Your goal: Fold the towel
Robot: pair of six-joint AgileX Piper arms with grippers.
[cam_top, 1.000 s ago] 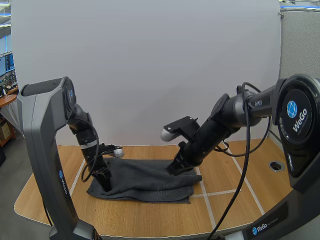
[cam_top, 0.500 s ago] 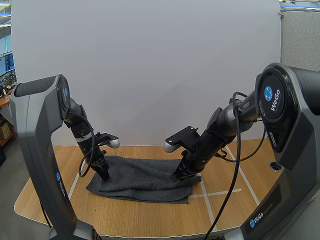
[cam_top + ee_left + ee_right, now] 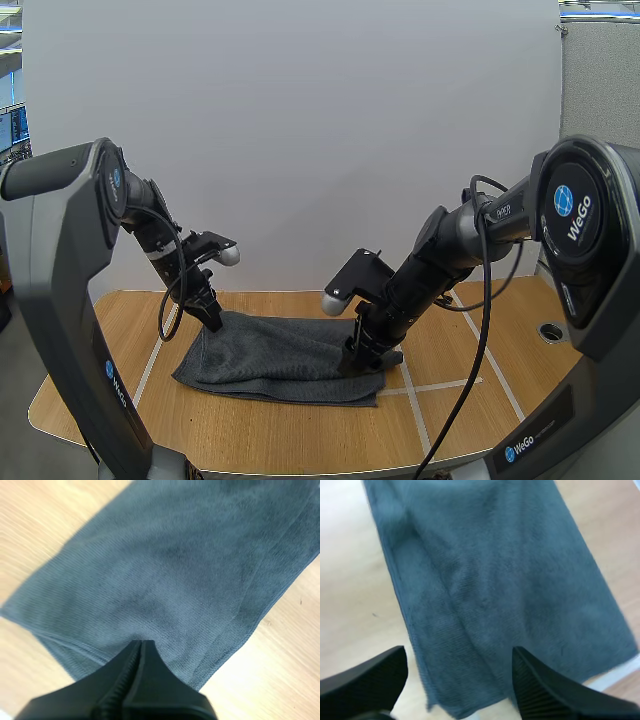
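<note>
Left wrist view: left gripper is shut and empty above the grey towel's left end. Right gripper is spread over the towel's right end, mid-tabletop.

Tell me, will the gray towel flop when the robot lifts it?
Probably floppy: the towel lies in soft folds on the table. Likely light too: one small pinch should hold a corner up. Its fuzzy weave shouldn't slip easily.

Left claw has risen rearward empty, off the towel.
</note>
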